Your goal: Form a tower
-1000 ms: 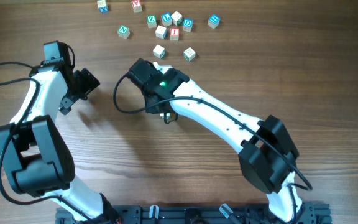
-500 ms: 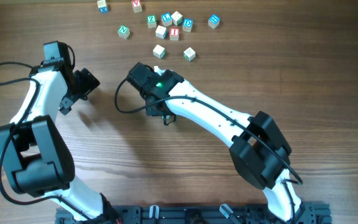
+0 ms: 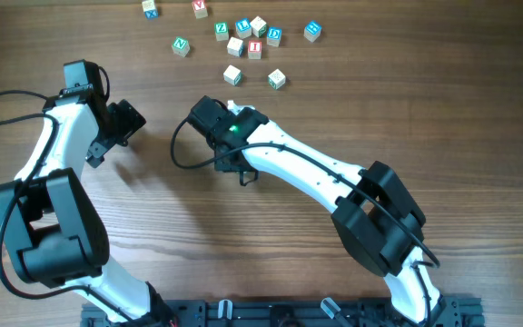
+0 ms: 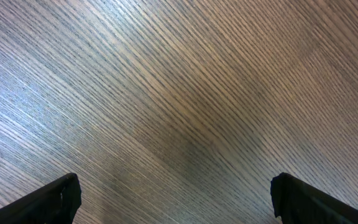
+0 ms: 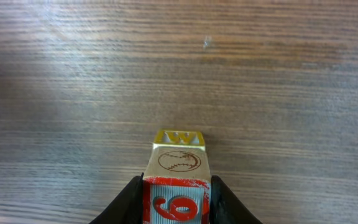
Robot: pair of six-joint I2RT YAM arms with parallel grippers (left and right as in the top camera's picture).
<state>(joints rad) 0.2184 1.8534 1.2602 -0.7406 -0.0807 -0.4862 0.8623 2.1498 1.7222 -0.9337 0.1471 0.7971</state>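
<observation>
light, stiff but tippy, the tower [image 5: 178, 160] wants a squeeze on flat opposite sides, where the right gripper [image 5: 177, 190] pinches its 6 cube [image 5: 176, 205]; left gripper [image 4: 178, 199] gapes.

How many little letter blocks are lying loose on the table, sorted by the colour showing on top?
Blue tops: 3
Green tops: 2
Red tops: 2
Plain wood tops: 5
Total: 12 loose blocks

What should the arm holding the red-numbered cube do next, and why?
Probably lower it gently, then let go. The right gripper is shut on the red-numbered cube, which sits in line over a second cube; whether that one rests on the table is unclear. The loose cubes lie farther off.
</observation>
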